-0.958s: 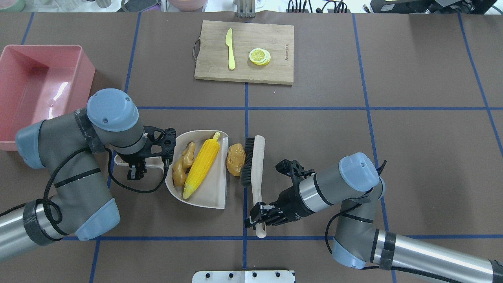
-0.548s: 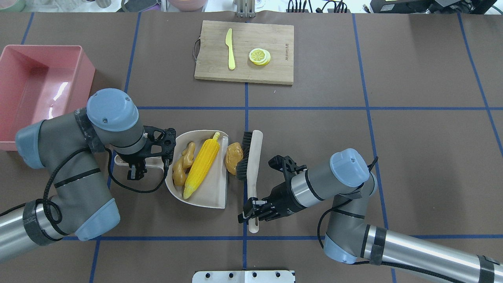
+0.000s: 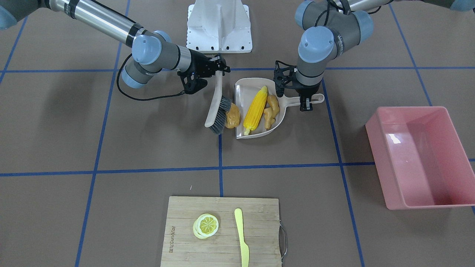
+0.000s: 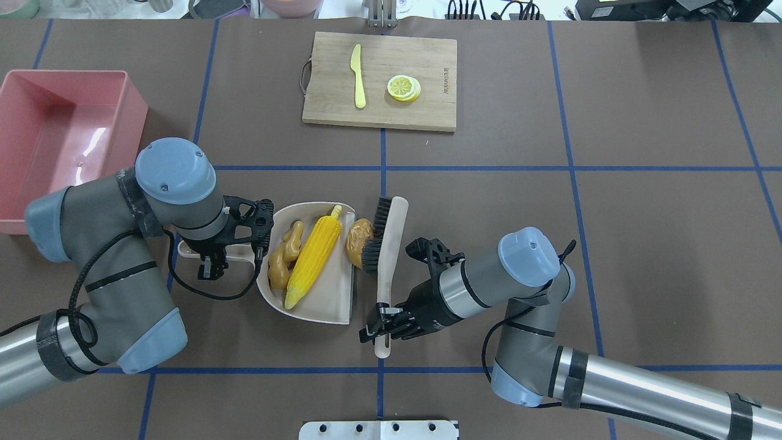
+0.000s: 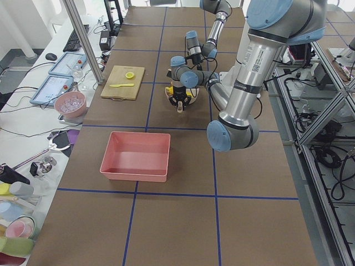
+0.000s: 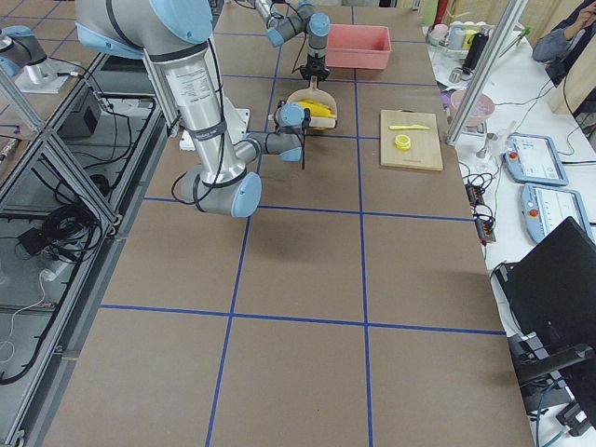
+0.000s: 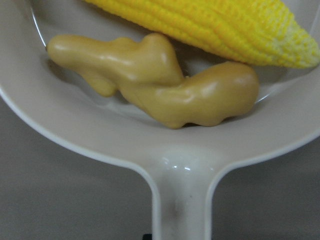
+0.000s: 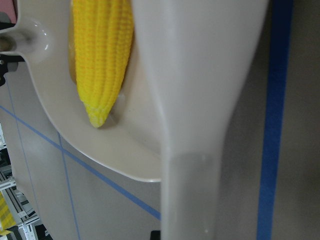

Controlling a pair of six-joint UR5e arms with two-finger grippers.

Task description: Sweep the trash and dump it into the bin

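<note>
The beige dustpan [image 4: 321, 302] lies mid-table with the yellow corn cob [image 4: 314, 256] and the tan ginger root [image 4: 284, 256] inside it. My left gripper [image 4: 211, 258] is shut on the dustpan's handle [image 7: 180, 200]. The brown potato [image 4: 357, 235] sits at the pan's open edge, and the black bristles of the brush [image 4: 391, 238] press against it. My right gripper [image 4: 382, 324] is shut on the brush's pale handle [image 8: 195, 100]. The pink bin [image 4: 61, 140] stands at the far left, with nothing in it.
A wooden cutting board [image 4: 427, 110] lies at the table's far middle and holds a pale yellow knife [image 4: 357, 76] and a lemon slice [image 4: 404, 87]. A metal base plate [image 4: 379, 429] is at the near edge.
My right arm has swung the brush to the left, pushing the potato up against the dustpan's open edge. The left arm and the dustpan have stayed still.
</note>
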